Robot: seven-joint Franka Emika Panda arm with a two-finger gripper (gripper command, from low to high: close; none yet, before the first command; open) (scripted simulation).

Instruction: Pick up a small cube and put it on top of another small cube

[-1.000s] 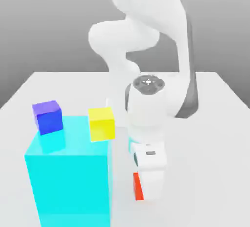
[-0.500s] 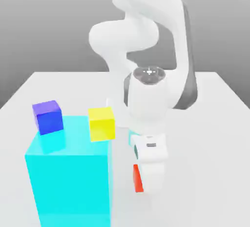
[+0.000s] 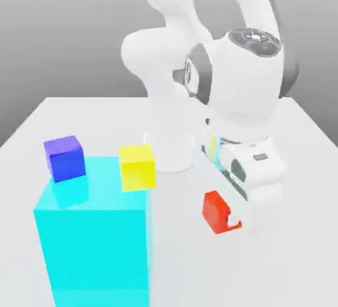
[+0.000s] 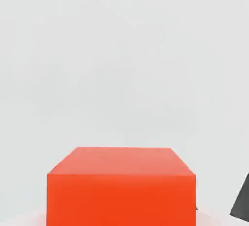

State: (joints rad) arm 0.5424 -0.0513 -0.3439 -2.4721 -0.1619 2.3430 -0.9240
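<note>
The small red cube (image 3: 215, 210) hangs above the white table, with my gripper (image 3: 231, 220) shut on it. My hand is tilted and sits at the exterior view's right of the cyan block. In the hand view the red cube (image 4: 121, 186) sits close up against the pale table. The other small cube (image 3: 65, 158), blue with a purple top, rests on the big cyan block (image 3: 92, 233) near its far left corner, well to the exterior view's left of my gripper.
A yellow cube (image 3: 137, 166) sits at the cyan block's far right corner, between the blue cube and my hand. The arm's white base (image 3: 170, 154) stands behind it. The white table (image 3: 297, 187) stretches to the exterior view's right.
My gripper has shut on the red cube and lifted it off the table. The hand rose, tilted and swung toward the exterior view's right. The other cubes have not moved.
</note>
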